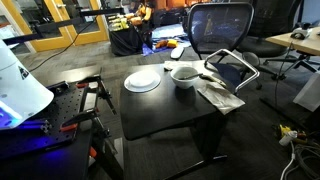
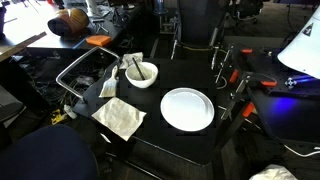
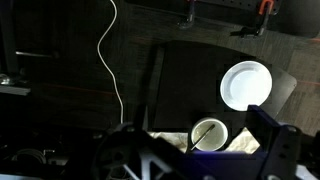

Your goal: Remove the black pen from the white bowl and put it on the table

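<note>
**Black pen lies in the bowl; pincer wide above the table**

The small round white bowl (image 2: 141, 74) stands near one edge of the square matte black table (image 1: 165, 112), on the side where a black mesh office chair (image 1: 221, 30) is drawn up. The thin black pen (image 2: 133, 66) leans inside the bowl, with its upper end poking over the rim. Just beside the bowl, a crumpled pale paper napkin (image 2: 121, 117) lies at the table's edge, and part of it hangs over that edge. On the bowl's other side sits a flat, wide white plate (image 2: 187, 109), apart from the bowl and bare. Apart from the plate, bowl, napkin and some small white things by the bowl, the black top lies open in both exterior views.

In the wrist view the gripper (image 3: 198, 152) hangs high above the bowl, its dark, blurred fingers (image 3: 272, 140) spread wide with nothing held between them. A thin white cable (image 3: 108, 60) runs over the floor away from the bowl.
</note>
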Robot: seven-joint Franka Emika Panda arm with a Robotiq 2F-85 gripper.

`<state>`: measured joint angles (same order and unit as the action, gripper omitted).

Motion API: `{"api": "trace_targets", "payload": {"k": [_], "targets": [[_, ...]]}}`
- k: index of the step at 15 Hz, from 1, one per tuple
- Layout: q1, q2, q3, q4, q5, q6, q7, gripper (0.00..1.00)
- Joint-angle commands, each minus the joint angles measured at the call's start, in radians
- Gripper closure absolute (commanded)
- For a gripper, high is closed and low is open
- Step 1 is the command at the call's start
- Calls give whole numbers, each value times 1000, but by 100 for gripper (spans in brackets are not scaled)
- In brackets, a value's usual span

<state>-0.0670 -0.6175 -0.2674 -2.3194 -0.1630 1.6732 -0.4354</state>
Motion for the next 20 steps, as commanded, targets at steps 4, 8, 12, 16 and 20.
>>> {"api": "trace_targets", "payload": {"k": [4, 8, 12, 16, 20], "targets": [[59, 195, 131, 55, 74, 43, 150, 0], [71, 280, 218, 59, 116, 120, 329, 0], [71, 345, 282, 41, 143, 261, 548, 0], [73, 408, 324, 30, 154, 427, 746, 0], [85, 453, 352, 31, 143, 525, 832, 0]]}}
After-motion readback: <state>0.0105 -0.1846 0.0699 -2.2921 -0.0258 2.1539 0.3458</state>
